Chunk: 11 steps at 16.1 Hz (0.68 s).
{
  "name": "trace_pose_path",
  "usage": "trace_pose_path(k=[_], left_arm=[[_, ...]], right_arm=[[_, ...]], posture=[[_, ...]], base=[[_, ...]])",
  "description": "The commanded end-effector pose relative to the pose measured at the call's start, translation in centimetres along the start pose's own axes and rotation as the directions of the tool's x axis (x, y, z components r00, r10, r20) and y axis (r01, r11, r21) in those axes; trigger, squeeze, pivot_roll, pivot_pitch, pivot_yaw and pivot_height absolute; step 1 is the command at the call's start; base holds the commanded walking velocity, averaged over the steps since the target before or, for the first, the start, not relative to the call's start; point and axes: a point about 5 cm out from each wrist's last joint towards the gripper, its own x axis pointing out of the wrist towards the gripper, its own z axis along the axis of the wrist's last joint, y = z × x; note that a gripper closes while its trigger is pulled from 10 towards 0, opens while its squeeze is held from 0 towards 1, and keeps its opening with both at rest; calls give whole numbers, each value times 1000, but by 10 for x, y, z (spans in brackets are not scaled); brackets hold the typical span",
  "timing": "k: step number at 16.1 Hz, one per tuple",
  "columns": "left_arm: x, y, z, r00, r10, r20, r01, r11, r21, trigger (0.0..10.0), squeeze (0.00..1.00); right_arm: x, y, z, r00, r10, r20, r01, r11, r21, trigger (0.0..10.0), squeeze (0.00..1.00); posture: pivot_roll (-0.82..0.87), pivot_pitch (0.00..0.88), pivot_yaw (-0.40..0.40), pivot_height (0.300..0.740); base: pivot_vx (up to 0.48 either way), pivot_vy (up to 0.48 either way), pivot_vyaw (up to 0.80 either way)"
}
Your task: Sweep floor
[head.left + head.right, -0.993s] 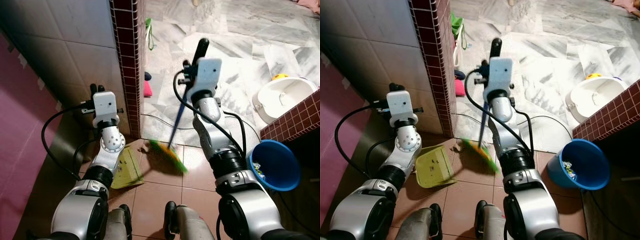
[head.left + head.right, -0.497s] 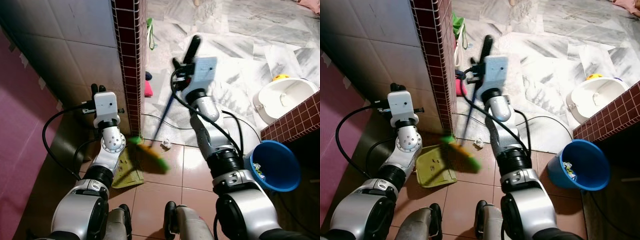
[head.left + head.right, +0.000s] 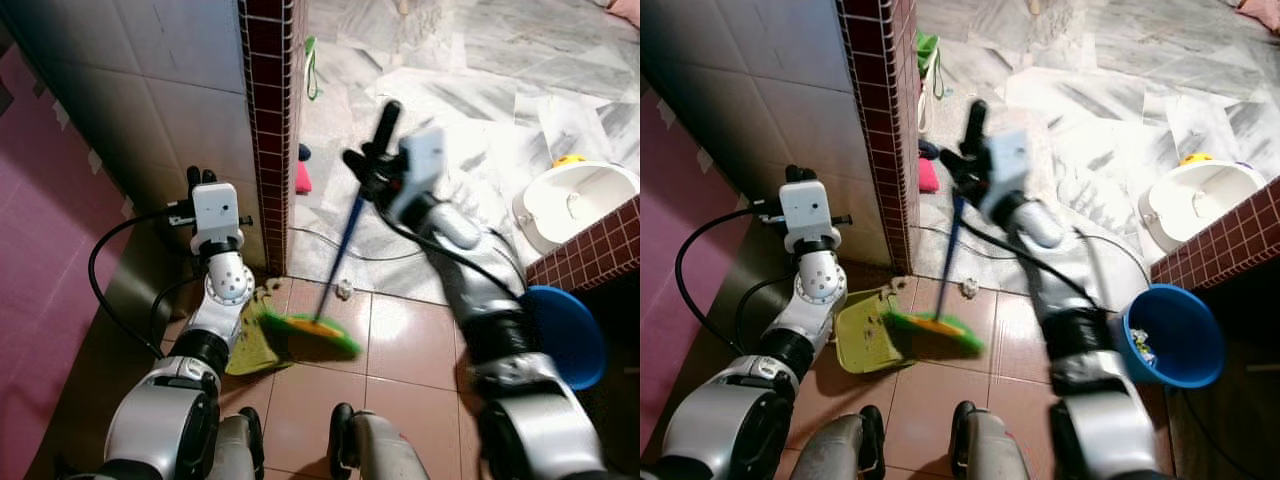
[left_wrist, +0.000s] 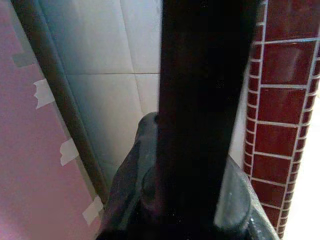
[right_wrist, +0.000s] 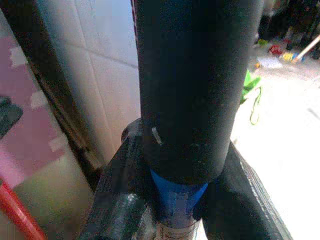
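- Low in the frame's middle, the broom head (image 3: 312,331) touches the green dustpan (image 3: 252,345).
- The left gripper (image 3: 201,180) pinches the dustpan's handle.
- Higher, the right gripper (image 3: 372,172) squeezes the broom's slanted handle.

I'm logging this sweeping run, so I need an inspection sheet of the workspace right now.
Surface: brown floor tiles near the robot, grey marble floor beyond.
Job's things: broom, green bristles against the mouth of the yellow-green dustpan, which holds dark specks of dirt.
Clutter: a small crumpled white scrap lies unswept beside the blue broom shaft.
Grippers: right gripper shut on the broom's handle; left gripper shut on the dustpan's black handle.
Cables: a thin black cable lies across the marble by the wall corner.
Surroundings: red-tiled wall corner, blue bucket with rubbish inside, white basin, pink wall.
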Motion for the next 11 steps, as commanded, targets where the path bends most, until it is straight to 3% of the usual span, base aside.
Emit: trace_pose_path(k=[1,4,7,8,10,11], left_arm=[[-14,-4,-18,995,-32,-92,36,999,34,10000,0],[-13,-4,-18,995,-37,-96,41,999,35,10000,0],[-12,-4,-18,994,-42,-99,46,998,38,10000,0],[-11,-3,-18,995,-38,-97,43,998,47,10000,0],[-9,1,-17,997,-10,-81,16,998,68,10000,0],[-8,3,-17,997,-1,-75,6,998,68,10000,0]], right_arm=[[-5,2,3,998,60,3,-60,994,89,10000,0],[-11,1,10,993,122,5,-121,984,134,10000,0],[-15,-3,14,987,158,-6,-156,981,118,10000,0],[-13,-15,26,994,103,24,-104,994,42,10000,0],[-9,-22,44,996,60,72,-53,994,-91,10000,0],[-8,-22,50,994,53,94,-45,995,-84,10000,0]], posture=[[-108,225,-77,740],[-113,216,-74,740],[-114,211,-72,740],[-113,207,-72,740],[-113,205,-71,740],[-113,202,-72,740]], base=[[0,0,0],[0,0,0],[0,0,0],[0,0,0],[0,0,0],[0,0,0]])
